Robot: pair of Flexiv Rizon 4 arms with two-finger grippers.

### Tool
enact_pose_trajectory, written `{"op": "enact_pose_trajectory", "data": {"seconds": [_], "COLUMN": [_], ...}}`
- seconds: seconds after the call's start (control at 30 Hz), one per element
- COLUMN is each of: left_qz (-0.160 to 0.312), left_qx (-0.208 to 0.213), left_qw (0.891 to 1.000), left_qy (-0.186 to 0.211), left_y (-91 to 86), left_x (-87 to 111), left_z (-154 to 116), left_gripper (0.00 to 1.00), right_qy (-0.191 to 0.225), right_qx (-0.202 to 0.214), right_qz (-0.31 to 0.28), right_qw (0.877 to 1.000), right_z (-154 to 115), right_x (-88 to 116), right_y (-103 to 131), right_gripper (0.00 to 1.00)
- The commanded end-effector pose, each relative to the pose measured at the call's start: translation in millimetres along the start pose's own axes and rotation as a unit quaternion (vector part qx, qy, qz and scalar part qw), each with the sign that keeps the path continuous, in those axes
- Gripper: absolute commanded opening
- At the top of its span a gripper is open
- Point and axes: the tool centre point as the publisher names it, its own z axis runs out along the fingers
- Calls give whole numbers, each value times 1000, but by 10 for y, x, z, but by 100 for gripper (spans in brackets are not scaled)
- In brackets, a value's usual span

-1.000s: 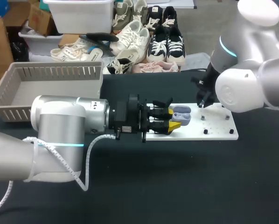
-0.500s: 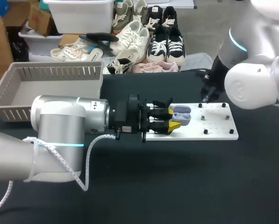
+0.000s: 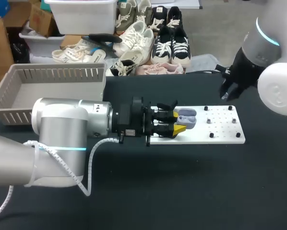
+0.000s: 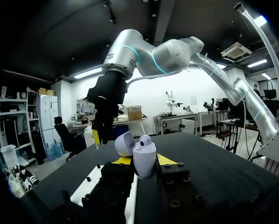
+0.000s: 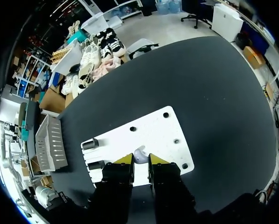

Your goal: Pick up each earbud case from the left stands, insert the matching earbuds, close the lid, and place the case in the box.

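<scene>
1. The earbud case [image 3: 187,119] is held just above the left half of the white board [image 3: 220,129]. Its lid is swung open, and a seated earbud [image 4: 145,140] shows in its top.
2. The left gripper [image 3: 178,122] reaches in over the board's left end. Its yellow fingertips [image 4: 165,160] pinch the case from two sides.
3. The right gripper [image 3: 225,93] hangs above the board's far right corner, well apart from the case. Its fingers are drawn close on a pinched earbud [image 5: 139,153]. That small pale piece is hard to make out, so "earbud" is my best reading.
4. Small black pegs [image 3: 209,120] dot the board's right half.
5. The box [image 3: 18,79], a slatted grey basket, stands well off the board's left end.
</scene>
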Motion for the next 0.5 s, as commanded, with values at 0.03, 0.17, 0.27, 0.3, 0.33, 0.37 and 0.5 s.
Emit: {"op": "enact_pose_trajectory", "data": {"seconds": [0.03,0.17,0.27,0.3,0.33,0.37,0.5], "left_qz": [1,1,1,1,1,1,1], "left_qx": [-3,-3,-3,-3,-3,-3,-3], "left_qw": [1000,1000,1000,1000,1000,1000,1000], "left_qy": [0,0,0,0,0,0,0], "left_y": [-13,-13,-13,-13,-13,-13,-13], "left_x": [-1,-1,-1,-1,-1,-1,-1], "left_z": [4,4,4,4,4,4,4], "left_gripper": [0,0,0,0,0,0,0], "right_qy": [-55,-68,-71,-66,-63,-57,-37], "right_qx": [3,20,28,29,30,30,30], "right_qz": [2,-3,-6,-10,-13,-17,-45], "right_qw": [998,997,997,997,997,998,998], "right_z": [-472,-676,-810,-857,-898,-936,-1078], "right_x": [238,394,521,569,615,661,886], "right_y": [-78,-86,-81,-74,-66,-54,25], "right_gripper": [0,0,0,0,0,0,0]}}
